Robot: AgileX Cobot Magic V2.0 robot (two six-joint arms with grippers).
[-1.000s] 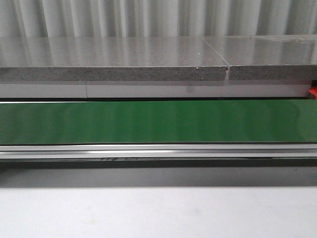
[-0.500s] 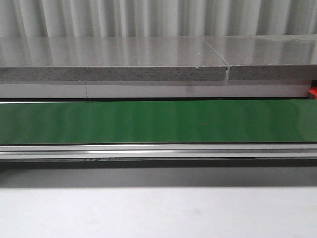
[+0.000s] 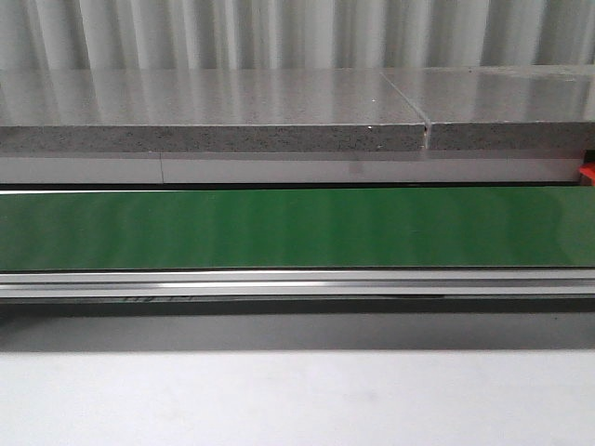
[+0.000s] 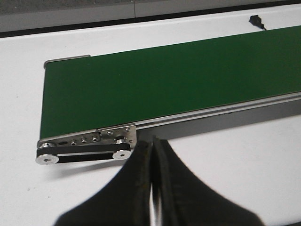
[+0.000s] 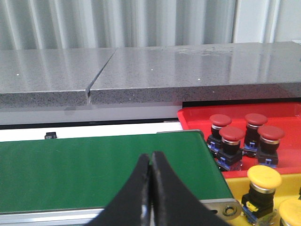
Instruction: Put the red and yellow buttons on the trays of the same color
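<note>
Red tray — four red buttons

Industrial workcell or automation lab: a flat green conveyor belt in an aluminium frame runs across a white counter, backed by a speckled grey stone ledge and corrugated metal wall.

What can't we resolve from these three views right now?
- Yellow tray: right wrist view, cut off by the frame's edge; total yellow buttons unknown.
- Red tray: its far end runs off frame; more than the four red buttons possible.
- Front view: both trays out of frame except a red sliver; neither gripper visible.
- Conveyor belt: ends cut off in front view.
</note>
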